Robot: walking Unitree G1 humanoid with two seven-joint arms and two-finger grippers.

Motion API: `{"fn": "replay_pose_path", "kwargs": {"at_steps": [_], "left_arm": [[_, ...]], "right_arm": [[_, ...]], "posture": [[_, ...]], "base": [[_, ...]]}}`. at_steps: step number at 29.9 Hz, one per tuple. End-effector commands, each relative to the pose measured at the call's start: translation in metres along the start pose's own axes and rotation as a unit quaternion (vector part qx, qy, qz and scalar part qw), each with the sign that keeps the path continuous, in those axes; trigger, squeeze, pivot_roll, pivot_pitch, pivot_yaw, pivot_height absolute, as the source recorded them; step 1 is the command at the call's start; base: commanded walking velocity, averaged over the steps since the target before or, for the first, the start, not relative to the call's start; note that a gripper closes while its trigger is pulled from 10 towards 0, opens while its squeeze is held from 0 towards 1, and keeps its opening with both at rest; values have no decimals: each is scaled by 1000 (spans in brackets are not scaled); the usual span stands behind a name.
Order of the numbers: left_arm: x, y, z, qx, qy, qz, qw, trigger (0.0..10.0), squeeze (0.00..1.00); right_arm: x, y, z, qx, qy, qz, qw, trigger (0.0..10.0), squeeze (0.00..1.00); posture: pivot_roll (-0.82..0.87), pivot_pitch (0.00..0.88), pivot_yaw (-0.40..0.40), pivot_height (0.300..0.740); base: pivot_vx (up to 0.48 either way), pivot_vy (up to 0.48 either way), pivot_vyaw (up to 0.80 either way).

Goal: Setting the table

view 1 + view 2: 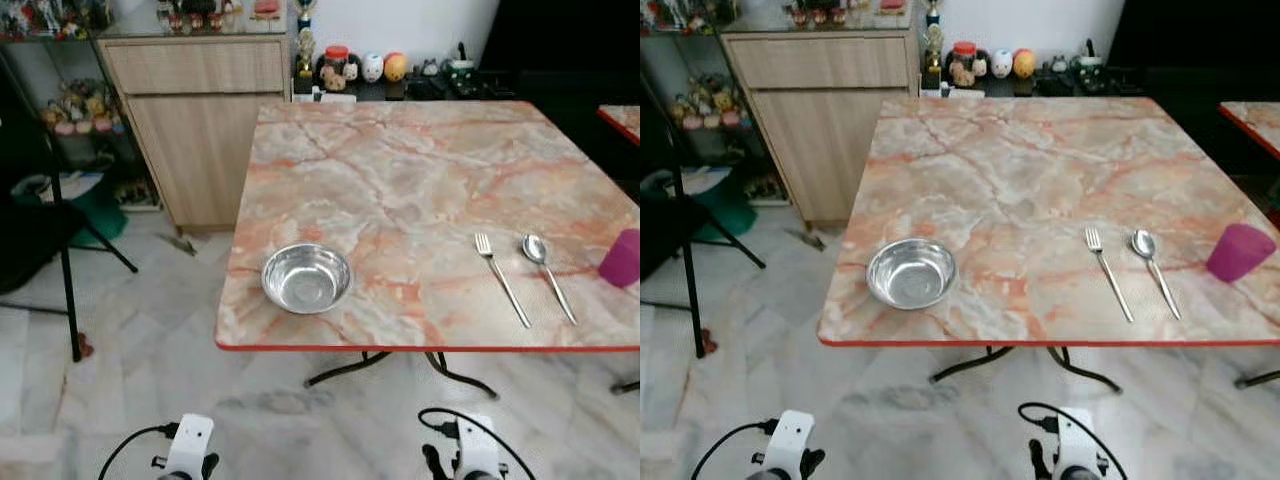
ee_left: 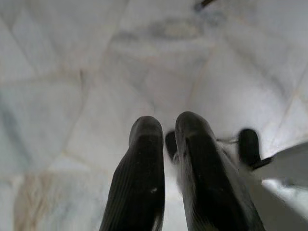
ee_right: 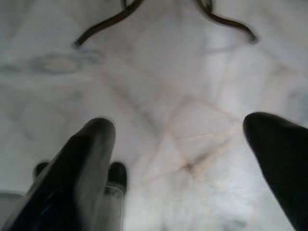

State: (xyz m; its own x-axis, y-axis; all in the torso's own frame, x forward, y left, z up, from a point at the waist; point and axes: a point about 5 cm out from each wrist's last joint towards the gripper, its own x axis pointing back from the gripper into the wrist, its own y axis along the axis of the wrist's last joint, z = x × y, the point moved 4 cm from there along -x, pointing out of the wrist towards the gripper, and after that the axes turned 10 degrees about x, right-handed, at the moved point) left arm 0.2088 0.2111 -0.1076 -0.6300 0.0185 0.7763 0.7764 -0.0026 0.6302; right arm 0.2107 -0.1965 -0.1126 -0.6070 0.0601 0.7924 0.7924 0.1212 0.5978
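Left eye view: bowl [image 1: 307, 278], fork [image 1: 501, 279], spoon [image 1: 548, 275] on table [image 1: 400, 170]; left gripper [image 2: 166, 126] clenched, right gripper [image 3: 178, 130] spread.

White wrist housings [image 1: 190, 440], looping black cables [image 1: 487, 430], ribbed black jaws.

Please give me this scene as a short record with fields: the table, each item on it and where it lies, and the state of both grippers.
table: marble-pattern top with red edge
bowl: empty steel bowl, near the front left corner
fork: fork, front right part, tines pointing away from the robot
spoon: spoon, just right of the fork, apart from it
cup: purple cup, at the right edge of the table
left gripper: left gripper, hanging over the floor, fingers shut, holding nothing
right gripper: right gripper, over the floor, fingers open, holding nothing
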Motion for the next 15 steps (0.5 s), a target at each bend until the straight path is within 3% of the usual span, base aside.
{"fn": "replay_pose_path", "kwargs": {"at_steps": [1,9,15], "left_arm": [[-1,0,-3,-3,0,4,1000,10000,0],[0,0,-2,-6,-1,-2,1000,10000,0],[0,1,-2,-7,-1,-4,1000,10000,0]], "right_arm": [[1,-3,-1,-3,-1,3,1000,10000,0],[1,-3,-1,-2,2,5,1000,10000,0],[1,-2,-1,-16,2,-2,1000,10000,0]], "posture": [[-17,0,-6,740],[-13,0,-7,740],[-14,0,-8,740]], "base": [[0,0,0],[0,0,0],[0,-345,0]]}}
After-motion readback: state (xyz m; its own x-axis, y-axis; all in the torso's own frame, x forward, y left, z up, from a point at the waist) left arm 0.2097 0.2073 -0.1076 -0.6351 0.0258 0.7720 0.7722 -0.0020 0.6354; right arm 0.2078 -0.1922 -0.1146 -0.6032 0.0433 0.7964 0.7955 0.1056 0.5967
